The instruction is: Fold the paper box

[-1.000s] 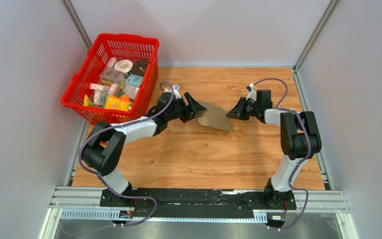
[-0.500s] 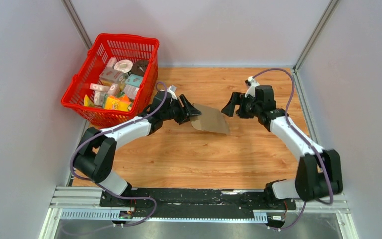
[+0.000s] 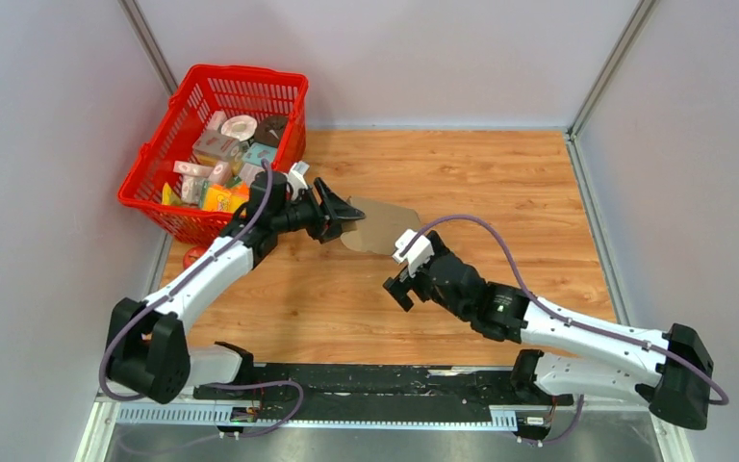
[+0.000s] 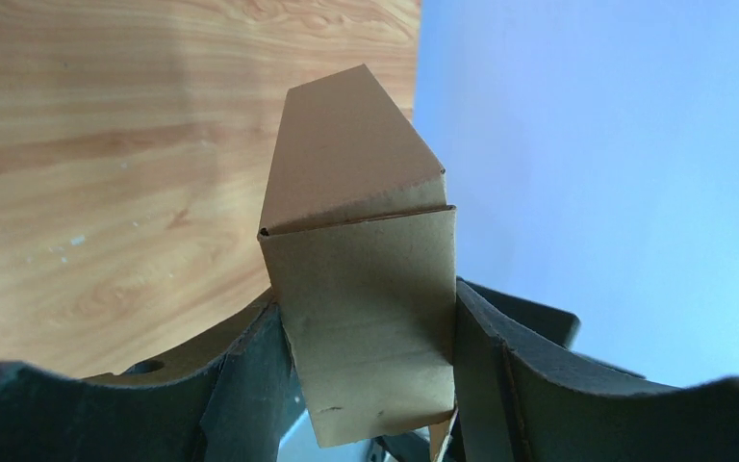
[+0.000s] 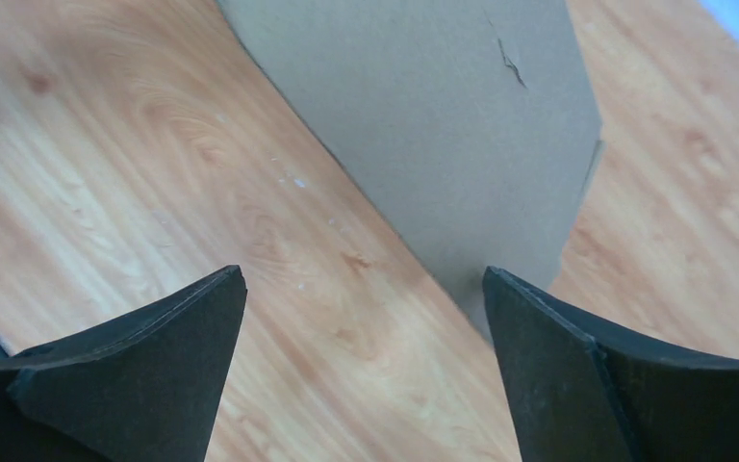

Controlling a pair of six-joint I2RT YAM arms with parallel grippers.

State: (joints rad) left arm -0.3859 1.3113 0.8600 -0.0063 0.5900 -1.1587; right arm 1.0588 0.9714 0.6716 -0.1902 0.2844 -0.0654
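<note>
The paper box [image 3: 383,227] is a plain brown folded cardboard piece, held tilted well above the wooden table. My left gripper [image 3: 344,214] is shut on its left end. In the left wrist view the box [image 4: 356,231] sits squeezed between both dark fingers [image 4: 248,385], and its folded part points away toward the table. My right gripper [image 3: 400,280] is open on the near side of the box and apart from it. In the right wrist view my right gripper [image 5: 366,289] has only bare wood between its fingertips, and the box's flat face [image 5: 443,115] lies ahead of them.
A red basket [image 3: 159,159] full of small printed packages stands at the back left, close behind my left arm. A small red object [image 3: 193,256] lies by the table's left edge. Grey walls enclose the table on three sides.
My right gripper let go and opened wide, then its arm swung from the box's right side round to the near side. My left gripper drew the box leftward.
</note>
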